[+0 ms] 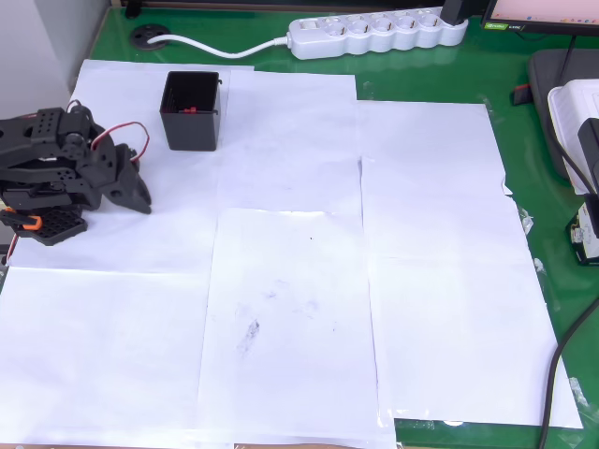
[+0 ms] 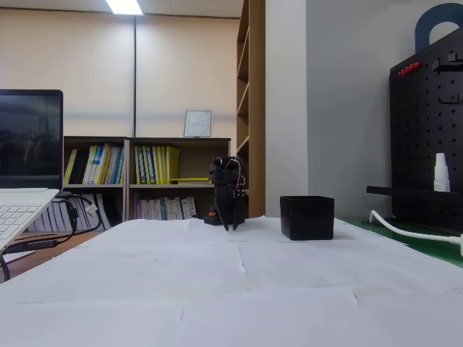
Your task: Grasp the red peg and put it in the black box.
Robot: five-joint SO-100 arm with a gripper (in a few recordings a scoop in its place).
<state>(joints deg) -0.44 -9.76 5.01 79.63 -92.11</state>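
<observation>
The black box [image 1: 192, 112] stands open-topped on the white paper at the upper left of the overhead view. A small red peg [image 1: 189, 110] lies inside it on the floor. My black arm is folded up to the left of the box. Its gripper [image 1: 140, 199] points toward the paper with the jaws together and nothing between them, a short way below and left of the box. In the fixed view the box [image 2: 307, 217] sits right of centre, and the gripper [image 2: 230, 223] hangs down to its left, apart from it.
White paper sheets [image 1: 299, 281] cover the green table [image 1: 524, 140]. A white power strip [image 1: 374, 33] with its cable lies along the far edge. Devices and a black cable crowd the right edge. In the fixed view a laptop [image 2: 22, 206] stands left and a black pegboard [image 2: 427, 137] right.
</observation>
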